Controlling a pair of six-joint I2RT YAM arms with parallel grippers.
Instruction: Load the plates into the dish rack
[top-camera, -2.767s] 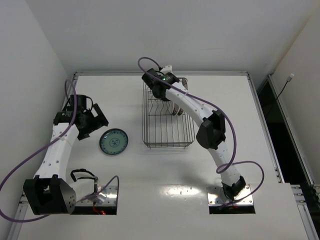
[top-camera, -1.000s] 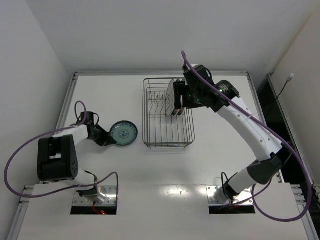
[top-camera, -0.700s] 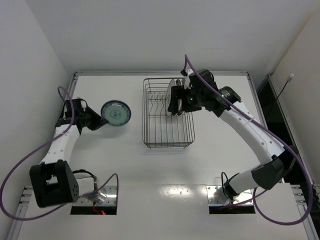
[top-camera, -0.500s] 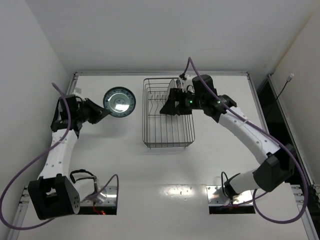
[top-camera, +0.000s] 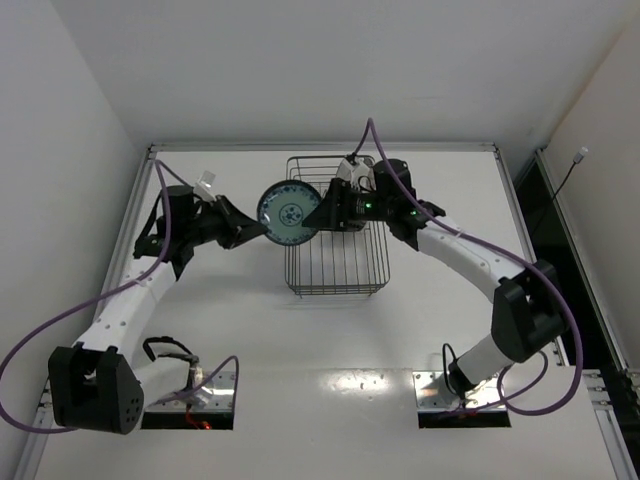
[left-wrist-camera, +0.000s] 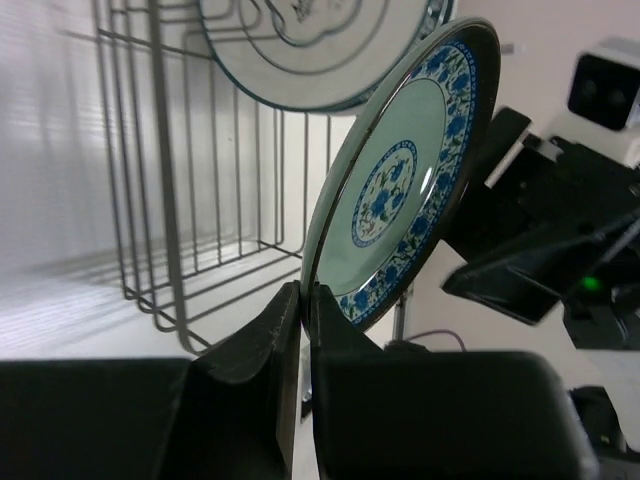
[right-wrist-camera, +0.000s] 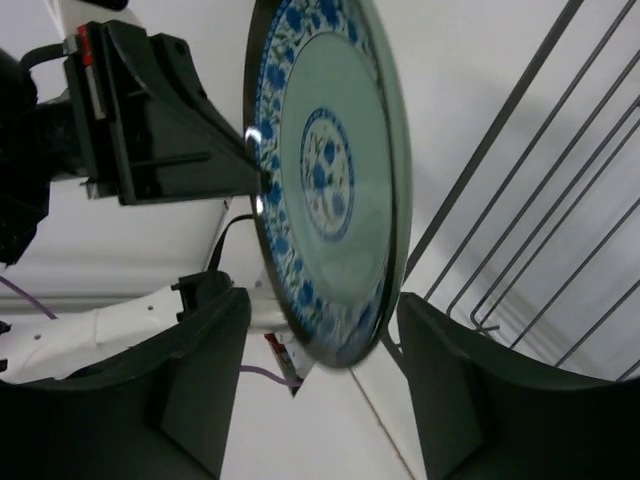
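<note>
White table (top-camera: 330, 340), bare white walls all round. On the left, the left gripper (top-camera: 248, 229) is pinched tight on the rim of the small teal plate (top-camera: 288, 215). It holds the plate nearly flat, clear of the table, by the left wall of the wire dish rack (top-camera: 338, 290).

Next to the right, the right gripper (top-camera: 320, 210) stands wide, with one finger (right-wrist-camera: 200, 390) at each face of the plate. Whether either pad touches yet is hard to tell. This looks like a hand-over between the arms. To do it well, the right fingers should close squarely on the rim opposite the left pinch. The left should let go only once that grip is firm, since a thin glazed edge can slip or swing.

Further right, a ringed white plate (left-wrist-camera: 290, 45) already leans in the far slots, so the free slots are probably nearer. The rack's top wire runs close to the teal plate's edge, so lift before crossing it. There is open room above and toward the rack's near end, but the two grippers crowd each other at the plate.
</note>
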